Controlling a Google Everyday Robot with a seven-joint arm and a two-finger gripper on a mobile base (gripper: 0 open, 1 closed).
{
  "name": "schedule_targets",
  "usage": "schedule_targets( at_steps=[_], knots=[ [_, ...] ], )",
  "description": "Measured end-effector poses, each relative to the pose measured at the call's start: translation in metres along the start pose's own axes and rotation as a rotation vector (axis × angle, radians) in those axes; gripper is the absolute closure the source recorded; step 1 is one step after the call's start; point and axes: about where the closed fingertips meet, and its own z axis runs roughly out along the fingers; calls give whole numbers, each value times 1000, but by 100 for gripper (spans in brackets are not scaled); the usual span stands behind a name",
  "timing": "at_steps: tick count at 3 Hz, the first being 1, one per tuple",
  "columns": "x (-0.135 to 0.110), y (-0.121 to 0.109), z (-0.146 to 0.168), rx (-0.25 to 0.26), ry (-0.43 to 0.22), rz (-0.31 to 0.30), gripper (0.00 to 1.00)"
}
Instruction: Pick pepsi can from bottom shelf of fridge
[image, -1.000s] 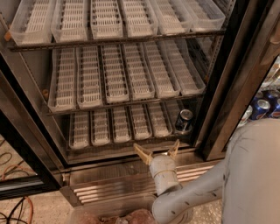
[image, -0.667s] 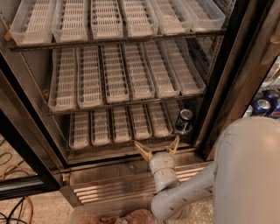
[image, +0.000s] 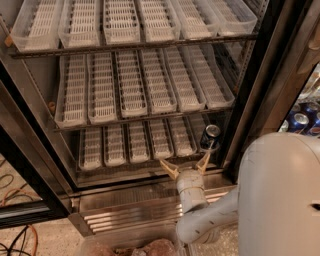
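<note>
The pepsi can (image: 210, 137) stands upright at the right end of the bottom shelf (image: 135, 145) of the fridge (image: 150, 75), a dark blue can with a silver top. My gripper (image: 186, 164) is open, its two tan fingers spread in a V at the shelf's front edge. It is just below and left of the can, and its right fingertip (image: 207, 158) nearly reaches the can's base. It holds nothing.
The two upper racks (image: 135, 30) hold only white lane trays. The black door frame (image: 260, 85) stands right of the can. Several blue cans (image: 302, 120) sit behind the frame at far right. The steel sill (image: 130, 200) runs below. My arm's grey body (image: 280, 195) fills the lower right.
My gripper has moved to the right and slightly forward, closer to the pepsi can. The arm's body has come further into view at the lower right.
</note>
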Motion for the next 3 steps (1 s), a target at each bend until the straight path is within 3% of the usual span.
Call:
schedule_targets(
  at_steps=[3],
  knots=[
    [2, -46, 17, 119, -5, -8, 0]
  ],
)
